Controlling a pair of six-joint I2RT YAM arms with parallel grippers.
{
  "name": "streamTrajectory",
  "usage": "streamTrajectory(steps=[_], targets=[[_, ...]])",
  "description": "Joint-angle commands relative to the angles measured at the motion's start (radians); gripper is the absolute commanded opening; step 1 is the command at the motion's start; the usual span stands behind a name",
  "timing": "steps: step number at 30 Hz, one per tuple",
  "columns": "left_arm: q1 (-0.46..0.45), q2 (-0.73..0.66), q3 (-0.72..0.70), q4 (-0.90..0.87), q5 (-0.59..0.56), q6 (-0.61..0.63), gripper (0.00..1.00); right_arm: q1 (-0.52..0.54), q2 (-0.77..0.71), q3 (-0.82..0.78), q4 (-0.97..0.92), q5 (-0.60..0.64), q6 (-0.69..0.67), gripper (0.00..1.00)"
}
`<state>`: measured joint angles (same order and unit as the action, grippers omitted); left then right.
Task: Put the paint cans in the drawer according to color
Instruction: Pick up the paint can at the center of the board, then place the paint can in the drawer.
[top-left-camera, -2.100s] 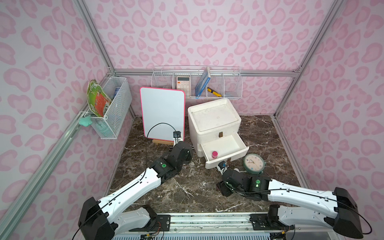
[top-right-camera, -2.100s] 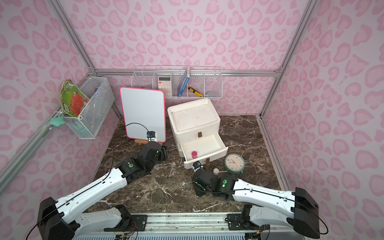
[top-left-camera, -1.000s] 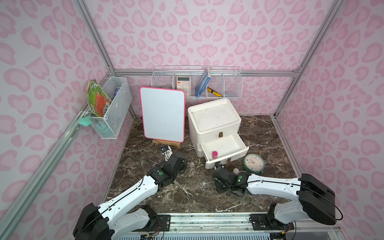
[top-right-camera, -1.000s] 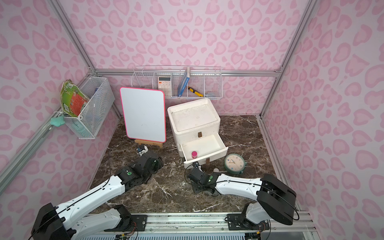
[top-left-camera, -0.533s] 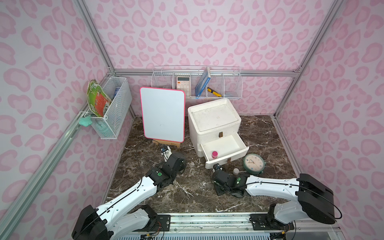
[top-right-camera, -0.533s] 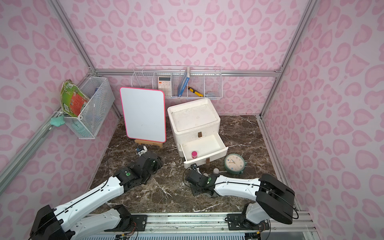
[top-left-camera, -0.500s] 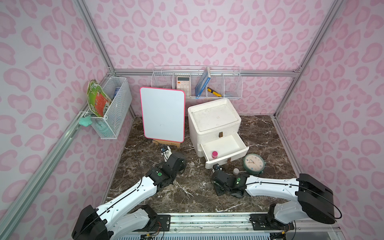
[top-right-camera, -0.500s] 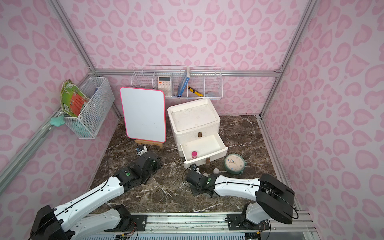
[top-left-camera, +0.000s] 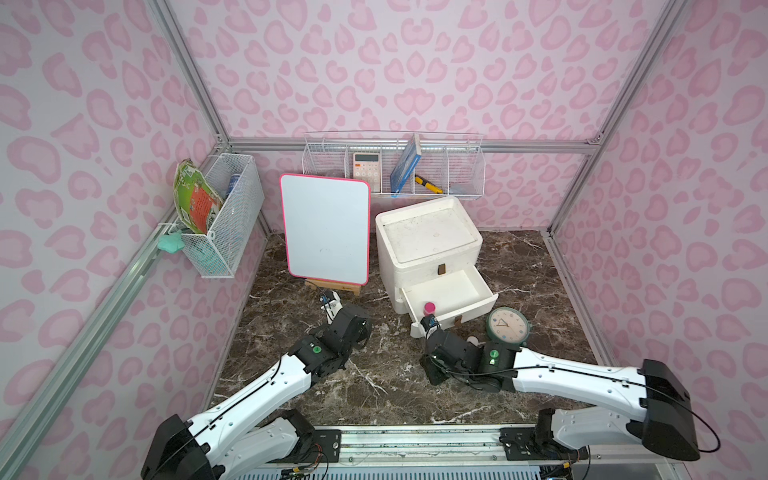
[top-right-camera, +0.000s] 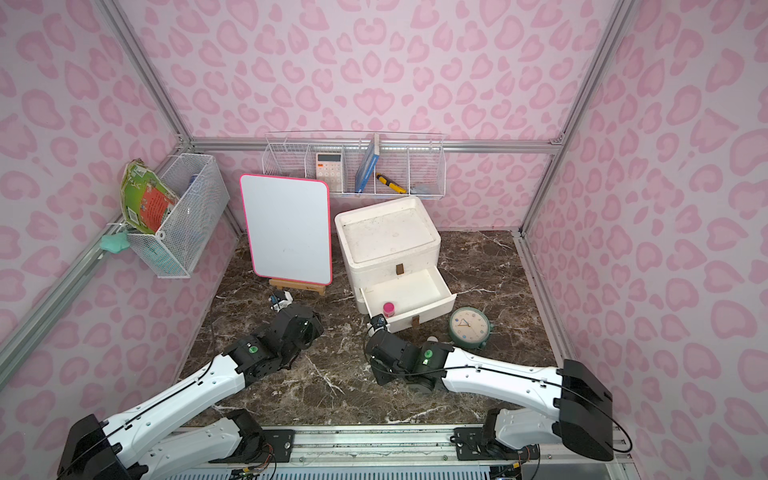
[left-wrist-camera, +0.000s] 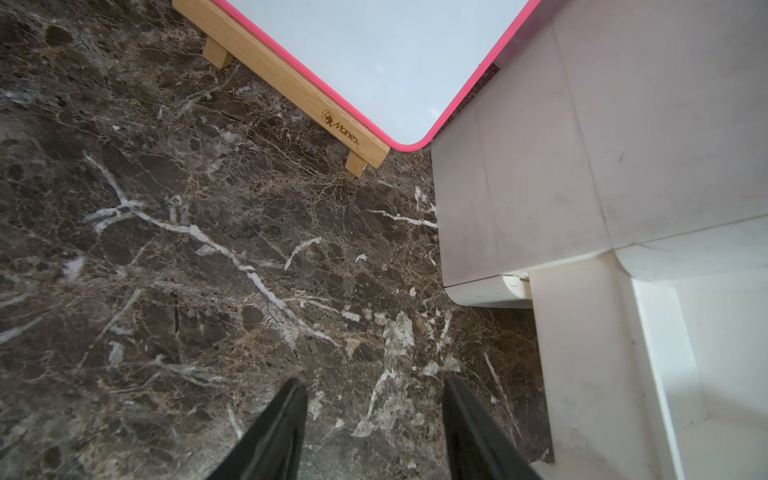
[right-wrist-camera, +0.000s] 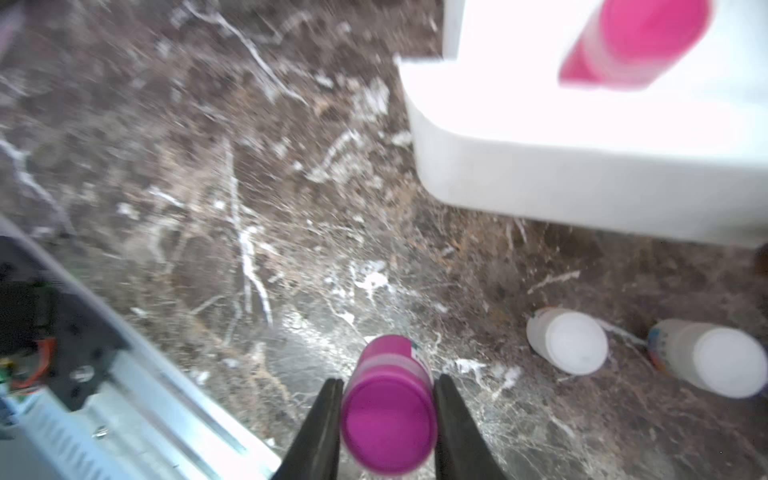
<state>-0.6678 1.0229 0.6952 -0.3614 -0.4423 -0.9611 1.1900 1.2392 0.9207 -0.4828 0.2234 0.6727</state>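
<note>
Right gripper (right-wrist-camera: 387, 380) is clamped on a magenta can (right-wrist-camera: 388, 419), fingers flush on both sides at the lid end. It's low over the marble tabletop (right-wrist-camera: 208, 187), just in front of the open drawer (right-wrist-camera: 540, 166). Can't tell whether the base is off the surface. The second magenta can (top-left-camera: 429, 308) already stands in the drawer's front corner on the whiteboard (top-left-camera: 326, 232) side, so that's the pink spot. My take on doing this well: lift straight up until the base clears the front wall, cross the rim, and lower beside the placed can, not onto it. Release only once it's seated. The grip sits high on a small jar, so it may pivot; go slow, no wrist twist. Two white cans (right-wrist-camera: 567, 340) stand on the tabletop close by, near the clock (top-left-camera: 508, 328), so keep the swing off them. Left gripper (left-wrist-camera: 374, 424) has its fingers apart and empty, over bare marble between the whiteboard's stand and the cabinet (left-wrist-camera: 582, 145). It's clear of the path and fine where it is. No green cans visible in any view.
</note>
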Motion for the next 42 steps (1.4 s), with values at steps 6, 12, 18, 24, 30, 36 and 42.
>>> streamTrajectory(steps=[6, 12, 18, 24, 30, 36, 42], targets=[[0.0, -0.008, 0.016, 0.01, 0.002, 0.051, 0.57, -0.345, -0.172, 0.118, -0.091, -0.082, -0.096, 0.14], [0.0, -0.028, 0.021, -0.017, 0.005, 0.06, 0.57, -0.59, -0.097, 0.132, -0.014, -0.181, -0.207, 0.11], [0.0, -0.058, 0.022, -0.037, -0.01, 0.074, 0.57, -0.63, 0.054, 0.193, -0.016, -0.18, -0.304, 0.11], [-0.001, -0.067, 0.009, -0.016, -0.01, 0.072, 0.57, -0.632, 0.17, 0.225, -0.002, -0.215, -0.369, 0.11], [0.0, -0.072, -0.001, -0.027, -0.003, 0.064, 0.57, -0.633, 0.228, 0.198, 0.03, -0.209, -0.365, 0.11], [0.0, -0.072, -0.005, -0.024, -0.007, 0.062, 0.57, -0.633, 0.277, 0.187, 0.056, -0.192, -0.375, 0.13], [0.0, -0.068, 0.001, -0.025, -0.011, 0.069, 0.57, -0.63, 0.301, 0.187, 0.055, -0.159, -0.381, 0.3]])
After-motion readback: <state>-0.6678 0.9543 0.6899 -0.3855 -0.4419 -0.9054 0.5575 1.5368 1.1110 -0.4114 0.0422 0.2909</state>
